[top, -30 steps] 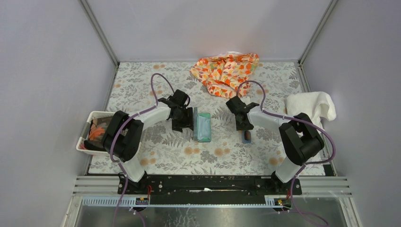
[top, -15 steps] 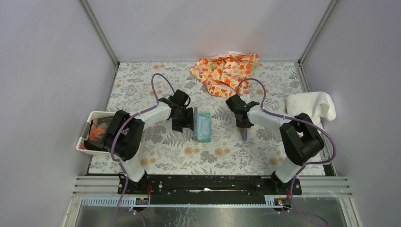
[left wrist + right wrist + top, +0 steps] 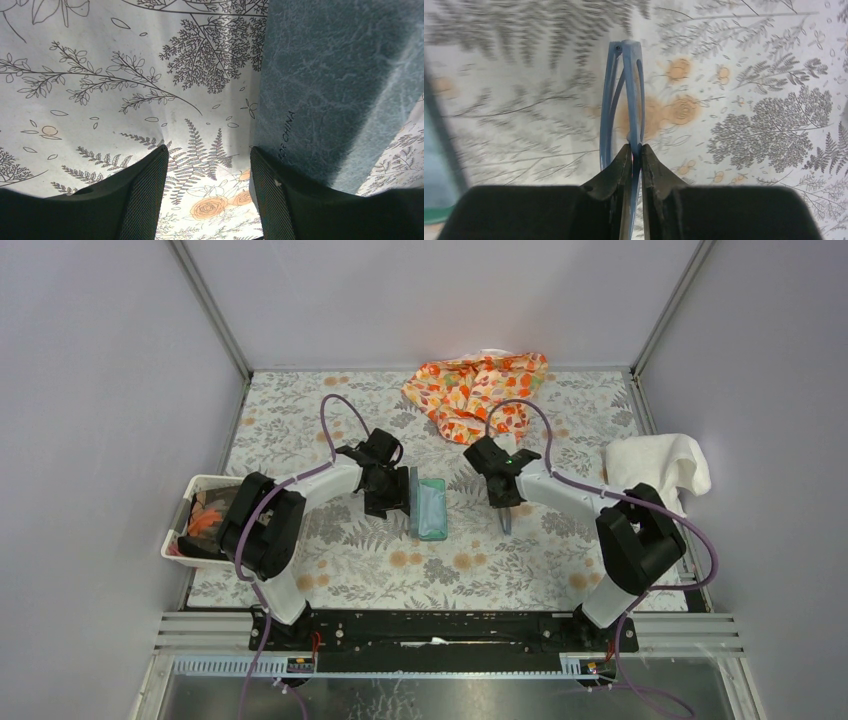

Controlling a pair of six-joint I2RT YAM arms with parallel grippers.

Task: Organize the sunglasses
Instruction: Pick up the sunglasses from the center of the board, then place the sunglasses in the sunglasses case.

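Floral bench (image 3: 300, 410): right pincer (image 3: 636, 150) pinches sunglasses (image 3: 626, 46) by a thin rim, so best carry slow and level to the case (image 3: 432, 508); left pincer (image 3: 209, 155) gapes empty beside it.

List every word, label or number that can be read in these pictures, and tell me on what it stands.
"OF CHINA": printed in dark letters on the outer side of the case, in the left wrist view. Whatever may precede it is hidden by a finger of the left gripper.
No other text can be read in any view.
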